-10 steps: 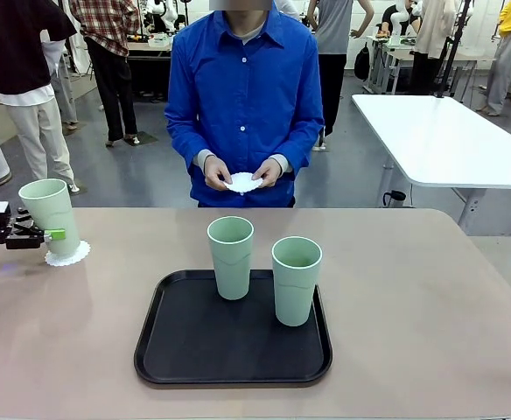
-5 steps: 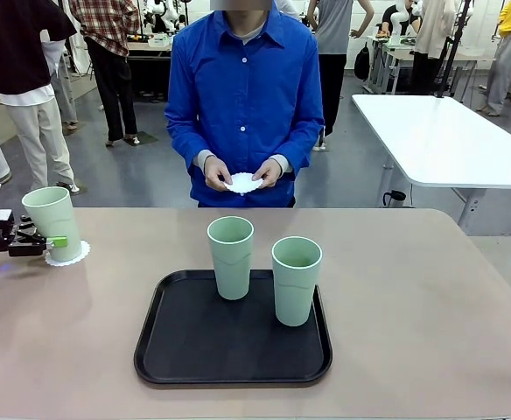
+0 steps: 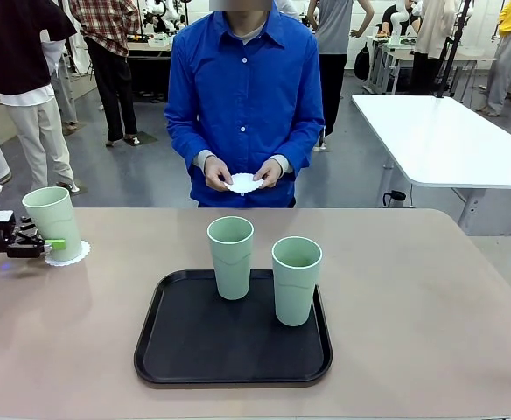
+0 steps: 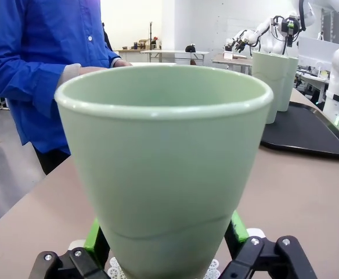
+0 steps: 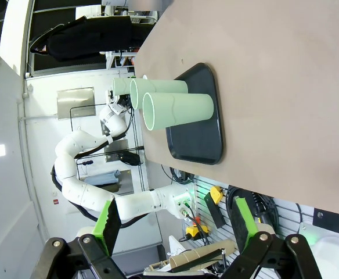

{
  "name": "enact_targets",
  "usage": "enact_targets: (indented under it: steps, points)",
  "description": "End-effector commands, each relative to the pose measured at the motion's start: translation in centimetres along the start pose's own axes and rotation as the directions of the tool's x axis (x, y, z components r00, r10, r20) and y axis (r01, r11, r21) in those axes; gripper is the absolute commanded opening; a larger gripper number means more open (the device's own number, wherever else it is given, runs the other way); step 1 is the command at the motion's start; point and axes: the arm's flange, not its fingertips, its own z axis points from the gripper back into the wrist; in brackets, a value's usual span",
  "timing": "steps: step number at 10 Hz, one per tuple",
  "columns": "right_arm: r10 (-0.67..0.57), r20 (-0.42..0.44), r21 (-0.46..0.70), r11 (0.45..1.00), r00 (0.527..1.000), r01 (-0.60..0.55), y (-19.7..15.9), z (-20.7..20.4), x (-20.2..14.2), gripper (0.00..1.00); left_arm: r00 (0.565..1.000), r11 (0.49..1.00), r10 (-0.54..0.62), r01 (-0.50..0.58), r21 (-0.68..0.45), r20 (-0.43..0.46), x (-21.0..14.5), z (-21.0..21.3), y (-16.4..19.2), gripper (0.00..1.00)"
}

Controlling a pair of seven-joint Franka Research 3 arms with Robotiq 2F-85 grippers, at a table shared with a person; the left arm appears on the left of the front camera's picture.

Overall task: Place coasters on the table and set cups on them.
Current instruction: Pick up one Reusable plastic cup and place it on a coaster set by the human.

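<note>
Well left of black rounded plastic tray (image 3: 177, 350), on beige tabletop (image 3: 413, 306): pale mint-green plastic tumbler (image 3: 52, 219) upright on white lacy paper doily (image 3: 73, 255). Left gripper (image 4: 166, 235) with green pads (image 4: 94, 235) flanking its base; open, not gripping it. Right gripper (image 5: 172, 224) spread wide, empty. Two matching tumblers (image 3: 230, 258) (image 3: 296, 280) upright on tray.

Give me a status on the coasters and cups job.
Done: one cup stands on a coaster at the left end of the table. In hand: nothing; the left gripper straddles that cup's base but has let go. The person holds a white doily at the far side. Left: two more cups wait on the black tray, with no coasters laid for them.
</note>
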Motion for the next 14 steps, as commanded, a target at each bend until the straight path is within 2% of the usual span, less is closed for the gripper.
enact_targets:
  steps: [1, 14]
  points:
    - [0.008, 0.001, 0.013, 1.000, 1.000, -0.008, 0.0, 0.0, 0.0, 1.00, 1.000, 1.000, 0.012, -0.013, -0.023, -0.014, 0.0, 0.2, 0.5, 1.00]
    - [0.008, 0.001, 0.013, 1.000, 1.000, -0.008, 0.0, 0.0, 0.0, 1.00, 0.999, 0.996, 0.023, -0.027, -0.088, -0.042, 0.8, 1.2, 0.2, 1.00]
